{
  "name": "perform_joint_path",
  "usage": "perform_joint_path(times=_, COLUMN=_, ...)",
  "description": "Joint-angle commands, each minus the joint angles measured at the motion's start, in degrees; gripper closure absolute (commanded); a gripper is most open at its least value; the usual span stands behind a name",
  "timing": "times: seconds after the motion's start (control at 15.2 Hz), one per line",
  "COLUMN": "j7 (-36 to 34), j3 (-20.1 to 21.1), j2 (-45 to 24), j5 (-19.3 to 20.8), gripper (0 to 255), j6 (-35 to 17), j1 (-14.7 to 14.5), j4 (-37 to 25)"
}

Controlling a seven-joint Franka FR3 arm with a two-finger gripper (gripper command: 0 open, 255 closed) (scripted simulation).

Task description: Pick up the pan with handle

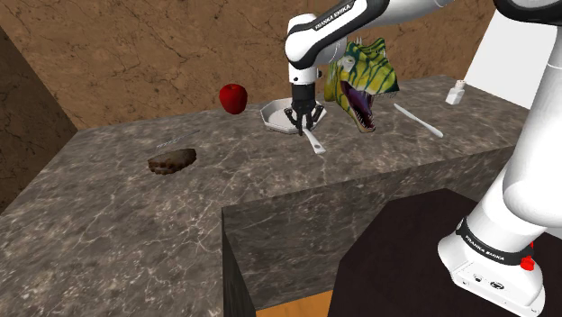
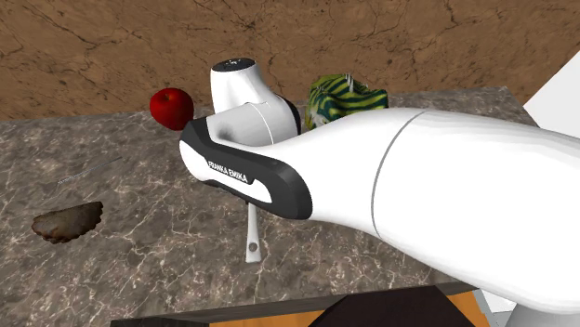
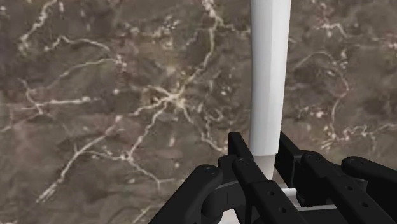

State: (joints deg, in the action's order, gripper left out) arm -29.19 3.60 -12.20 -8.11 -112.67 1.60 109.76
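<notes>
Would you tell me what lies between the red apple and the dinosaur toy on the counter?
In the shoulder view, the white pan sits between the apple and the dinosaur toy, with the gripper clasping its handle.

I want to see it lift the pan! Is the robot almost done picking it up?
Nearly! Done: the gripper is down at the white pan. In hand: its fingers are shut on the pan's long handle, one on each side. Left: the lift itself, because the pan looks like it is sitting on the marble counter.
</notes>
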Motion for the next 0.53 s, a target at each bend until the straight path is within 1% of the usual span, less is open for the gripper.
perform_joint_path(times=0.0, j7=0.0, j3=0.0, j2=0.0, j5=0.0, gripper=255, j6=-0.1, j1=0.0, j4=0.0)
perform_joint_path(times=0.4, j7=-0.1, j3=0.0, j2=0.1, j5=0.0, gripper=255, j6=0.0, j1=-0.1, j4=0.0)
perform_joint_path(times=0.46, j7=-0.2, j3=0.0, j2=0.4, j5=0.0, gripper=255, j6=0.7, j1=0.0, j4=-0.4)
